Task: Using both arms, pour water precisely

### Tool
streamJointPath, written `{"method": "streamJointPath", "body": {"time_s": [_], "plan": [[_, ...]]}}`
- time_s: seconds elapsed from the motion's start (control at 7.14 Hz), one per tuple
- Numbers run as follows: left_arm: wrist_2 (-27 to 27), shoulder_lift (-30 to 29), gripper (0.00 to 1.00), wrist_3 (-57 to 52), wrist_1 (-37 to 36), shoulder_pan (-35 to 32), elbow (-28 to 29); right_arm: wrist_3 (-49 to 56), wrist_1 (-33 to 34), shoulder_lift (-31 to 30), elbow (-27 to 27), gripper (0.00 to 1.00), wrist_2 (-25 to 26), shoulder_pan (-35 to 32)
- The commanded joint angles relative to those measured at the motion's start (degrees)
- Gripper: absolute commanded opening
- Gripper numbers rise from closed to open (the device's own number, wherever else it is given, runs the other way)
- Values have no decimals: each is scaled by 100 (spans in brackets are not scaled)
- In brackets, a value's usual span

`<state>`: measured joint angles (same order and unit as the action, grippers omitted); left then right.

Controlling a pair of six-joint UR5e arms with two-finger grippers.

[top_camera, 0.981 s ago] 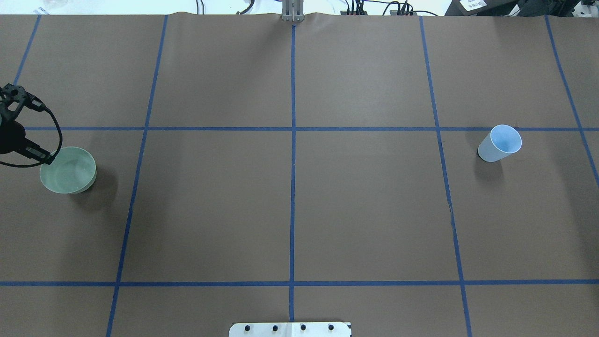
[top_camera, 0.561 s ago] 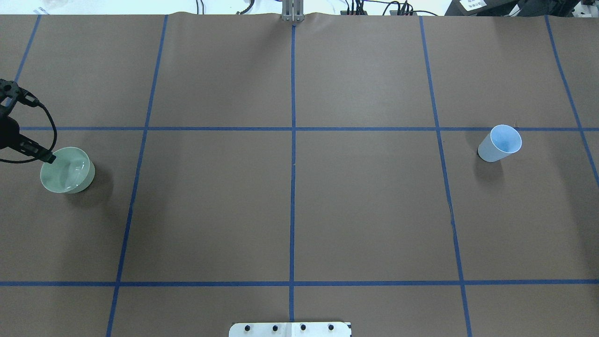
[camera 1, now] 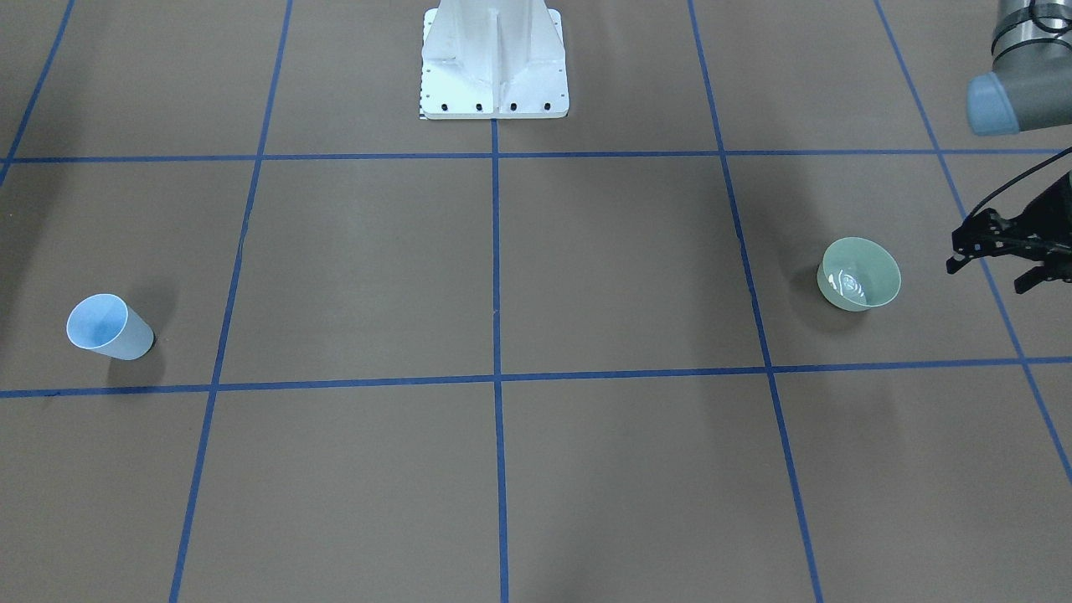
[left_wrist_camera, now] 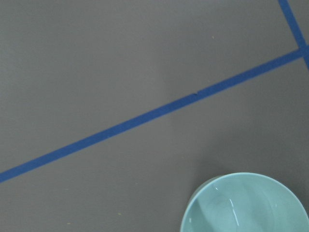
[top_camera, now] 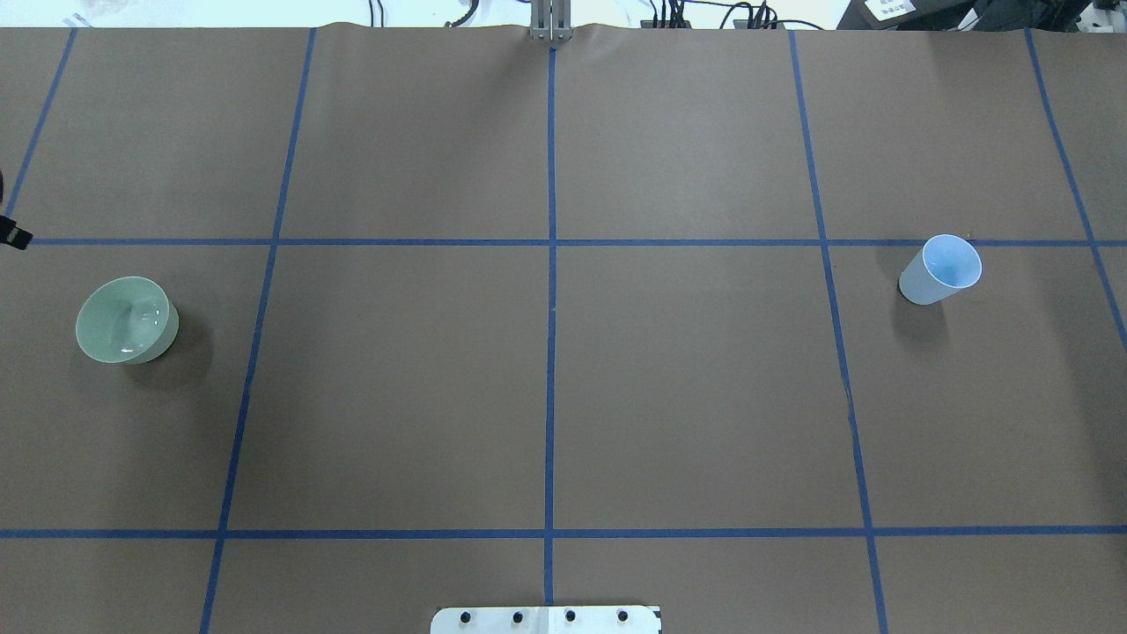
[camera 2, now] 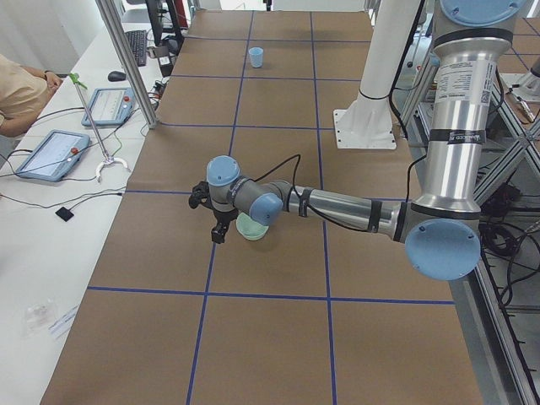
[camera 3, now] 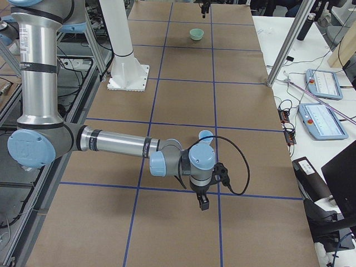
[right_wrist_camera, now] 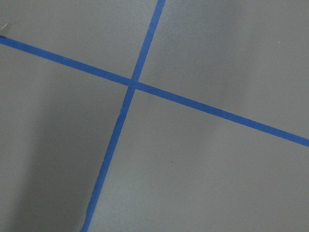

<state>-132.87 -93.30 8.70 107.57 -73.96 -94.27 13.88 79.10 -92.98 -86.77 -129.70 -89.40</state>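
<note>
Standing well apart are one green bowl (top_camera: 97, 321) and one blue cup (top_camera: 940, 269); left pincer (camera 1: 986, 278) spread empty, right pincer (camera 3: 201, 204) likewise.

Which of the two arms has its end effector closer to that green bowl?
Left. The left end effector hangs just beside the green bowl, not touching it. The right end effector is far off on the opposite side, near the blue cup.
</note>
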Motion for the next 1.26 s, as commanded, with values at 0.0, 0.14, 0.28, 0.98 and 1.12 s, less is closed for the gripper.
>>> {"method": "streamJointPath", "body": {"time_s": [0.0,0.14,0.28,0.98,1.12], "plan": [[-37,-266,100,-1435,-1242,-1020,-4,1,0,8,19,100,-2,1],[-28,-320,100,-1928,-1622,-1381,14,10,0,8,19,100,6,1],[-2,-242,100,-2020,-1634,-1576,92,1,0,17,19,100,6,1],[25,347,100,-1079,-1643,-1789,216,-105,18,87,-16,100,24,1],[25,339,100,-489,-1643,-1780,146,-105,18,87,-16,100,15,1]]}}
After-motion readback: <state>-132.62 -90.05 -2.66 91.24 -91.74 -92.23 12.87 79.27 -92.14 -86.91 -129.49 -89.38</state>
